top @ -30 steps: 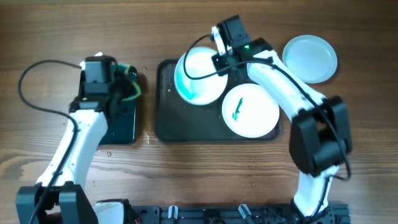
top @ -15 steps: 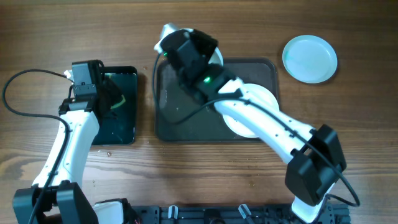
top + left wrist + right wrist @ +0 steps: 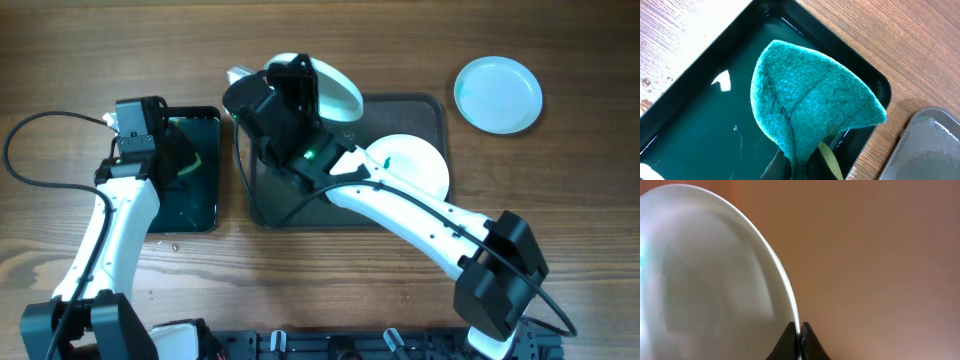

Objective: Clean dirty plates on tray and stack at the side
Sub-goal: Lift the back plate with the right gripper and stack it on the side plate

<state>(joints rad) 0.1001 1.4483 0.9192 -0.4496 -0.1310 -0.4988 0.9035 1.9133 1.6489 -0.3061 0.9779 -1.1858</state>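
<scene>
My right gripper is shut on the rim of a white plate, which it holds up on edge. From overhead this plate hangs tilted above the far left of the dark grey tray, with the wrist covering the fingers. A second white plate with a green smear lies on the tray's right half. The pale blue plate rests on the table at the far right. My left gripper is shut on a teal sponge over the small black tray.
The glossy black tray lies left of the dark grey tray and holds shallow water. A corner of the grey tray shows in the left wrist view. My right arm stretches diagonally over the grey tray. Cables loop at the left.
My right arm has swung left across the grey tray, carrying the white plate and turning it on edge. The left gripper with the sponge shifted a little left over the black tray, then stayed.
</scene>
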